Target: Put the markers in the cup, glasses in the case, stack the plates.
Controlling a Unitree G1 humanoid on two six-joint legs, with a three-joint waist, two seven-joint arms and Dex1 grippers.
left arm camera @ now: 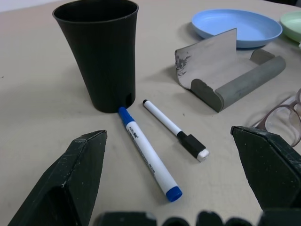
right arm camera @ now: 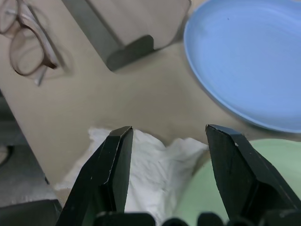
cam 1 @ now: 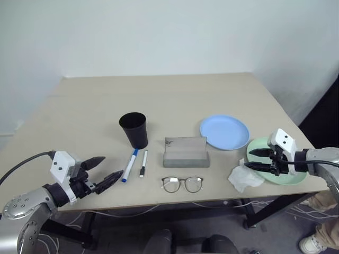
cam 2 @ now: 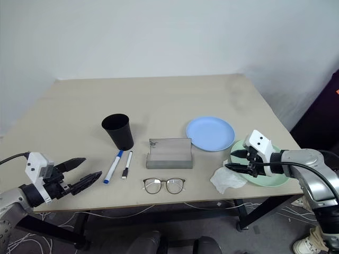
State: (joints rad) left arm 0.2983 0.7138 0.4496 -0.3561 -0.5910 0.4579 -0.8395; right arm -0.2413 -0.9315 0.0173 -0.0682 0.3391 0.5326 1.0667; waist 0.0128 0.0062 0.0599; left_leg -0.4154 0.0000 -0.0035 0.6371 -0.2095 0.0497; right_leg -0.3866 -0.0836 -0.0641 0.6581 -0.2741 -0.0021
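Observation:
The black cup (cam 1: pixel 134 128) stands upright left of centre. Just in front of it lie the two markers, the blue-capped one (cam 1: pixel 130 164) and the shorter black-capped one (cam 1: pixel 143 163), side by side. The grey case (cam 1: pixel 185 152) sits open in the middle, and the glasses (cam 1: pixel 182 183) lie in front of it near the table edge. To the right is the light blue plate (cam 1: pixel 224 132), with the pale green plate (cam 1: pixel 288 178) beside it at the front right corner. My left gripper (cam 1: pixel 106 170) is open, hovering short of the markers. My right gripper (cam 1: pixel 249 159) is open over the green plate's left rim and holds nothing.
A crumpled white tissue (cam 1: pixel 244 177) lies against the green plate's left rim, under my right gripper (right arm camera: pixel 168 128). The table's front edge (cam 1: pixel 159 203) runs close to the glasses and the tissue. A wide bare stretch of tabletop (cam 1: pixel 159 95) lies behind the objects.

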